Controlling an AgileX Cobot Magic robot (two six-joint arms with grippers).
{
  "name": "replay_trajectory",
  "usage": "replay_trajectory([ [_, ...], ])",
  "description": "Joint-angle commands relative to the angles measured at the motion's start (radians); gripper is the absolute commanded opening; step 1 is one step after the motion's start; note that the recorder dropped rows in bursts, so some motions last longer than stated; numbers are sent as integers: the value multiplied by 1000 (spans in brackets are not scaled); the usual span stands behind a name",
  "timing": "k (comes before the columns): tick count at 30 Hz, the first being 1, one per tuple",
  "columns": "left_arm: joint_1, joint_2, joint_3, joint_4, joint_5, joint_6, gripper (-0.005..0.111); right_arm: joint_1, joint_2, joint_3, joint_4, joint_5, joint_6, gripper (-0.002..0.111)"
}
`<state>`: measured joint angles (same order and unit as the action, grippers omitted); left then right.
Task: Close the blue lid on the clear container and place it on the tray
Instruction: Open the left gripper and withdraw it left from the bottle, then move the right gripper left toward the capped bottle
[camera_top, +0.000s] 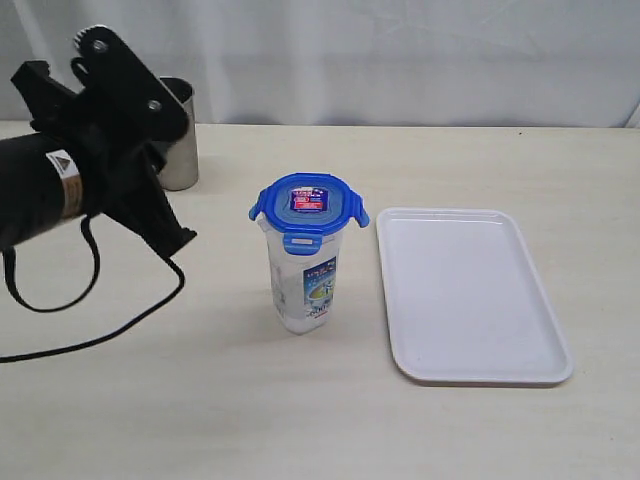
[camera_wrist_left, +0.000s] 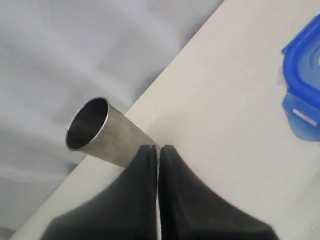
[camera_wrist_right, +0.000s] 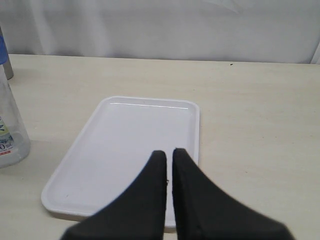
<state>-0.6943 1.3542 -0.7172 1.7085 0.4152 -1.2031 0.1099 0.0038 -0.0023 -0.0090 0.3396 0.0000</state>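
Note:
The clear container stands upright at the middle of the table with the blue lid sitting on its mouth. The lid's side flaps stick outward. The white tray lies flat just right of it, with nothing on it. My left arm hangs raised at the far left, well clear of the container. The left gripper is shut on nothing, and the lid's edge shows off to one side of it. My right gripper is shut and empty raised short of the tray's near end. It is outside the exterior view.
A grey steel tumbler stands at the back left, partly behind my left arm, and its open mouth shows in the left wrist view. A black cable loops over the table's left side. A white curtain closes the back.

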Motion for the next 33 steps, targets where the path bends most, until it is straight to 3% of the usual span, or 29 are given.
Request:
replay_trajectory([
  [1,190,-6,-3,36,-238,-58,0,-5,-4,2,2,1,0,5],
  [4,321,-6,-38,36,-539,-45,0,-5,-4,2,2,1,0,5],
  [6,402,1,-73,-3,-733,58,0,-5,-4,2,2,1,0,5],
  [9,511,21,-78,-477,-900,423,0,-5,-4,2,2,1,0,5],
  [11,569,43,-59,-738,-1001,578,0,-5,-4,2,2,1,0,5],
  [12,621,69,-19,-878,-1152,651,0,-5,-4,2,2,1,0,5],
  [13,639,80,1,-894,-1223,682,0,-5,-4,2,2,1,0,5],
  [14,673,114,45,-894,-1376,728,0,-5,-4,2,2,1,0,5],
  [16,701,182,69,-908,-1480,815,0,-5,-4,2,2,1,0,5],
  [19,707,291,52,-921,-1542,836,0,-5,-4,2,-4,1,-7,5],
  [21,707,363,15,-773,-1604,841,0,-5,-4,2,-4,1,-7,5],
  [24,707,395,-17,-648,-1598,838,0,-5,-4,2,-78,-75,-24,5],
  [25,707,408,-25,-602,-1588,836,0,-5,-4,2,-75,-184,-12,5],
  [29,705,457,-46,-513,-1569,828,0,-3,-4,2,153,-525,0,5],
  [33,705,511,-68,-506,-1585,811,0,-3,-4,2,332,-693,68,5],
])
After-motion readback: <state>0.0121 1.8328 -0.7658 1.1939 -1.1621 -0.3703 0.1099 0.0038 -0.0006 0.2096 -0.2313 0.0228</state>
